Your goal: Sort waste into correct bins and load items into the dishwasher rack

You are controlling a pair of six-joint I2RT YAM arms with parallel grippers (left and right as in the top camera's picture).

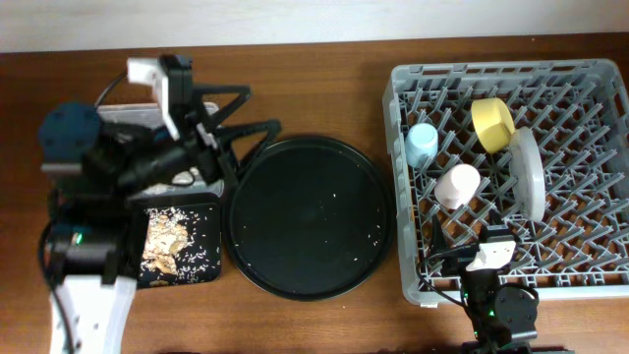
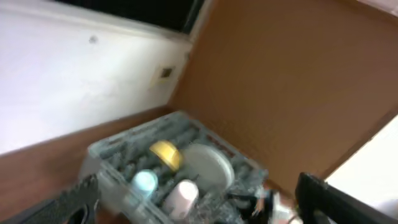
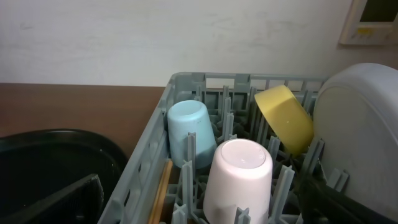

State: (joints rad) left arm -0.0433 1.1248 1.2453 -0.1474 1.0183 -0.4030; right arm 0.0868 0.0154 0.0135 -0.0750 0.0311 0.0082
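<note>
The grey dishwasher rack (image 1: pixel 601 285) at the right holds a light blue cup (image 1: pixel 421 145), a pale pink cup (image 1: pixel 458 186), a yellow bowl (image 1: pixel 492 124) and a grey-white plate (image 1: pixel 527 175). In the right wrist view, chopsticks (image 3: pixel 163 191) lie inside the rack's left wall, next to the pink cup (image 3: pixel 239 177). My right gripper (image 1: pixel 488 254) is open and empty at the rack's near edge. My left gripper (image 1: pixel 248 113) is open and empty at the back left, raised above the clear tub (image 1: pixel 123 116), which the arm mostly hides. The shallow black tray (image 1: pixel 208 258) holds tan scraps (image 1: pixel 165 246) and white grains.
The large round black tray (image 1: pixel 307 216) lies between the bins and the rack, with a few white grains on it. The left wrist view is blurred and looks across at the rack (image 2: pixel 112 149). No foil wrapper shows.
</note>
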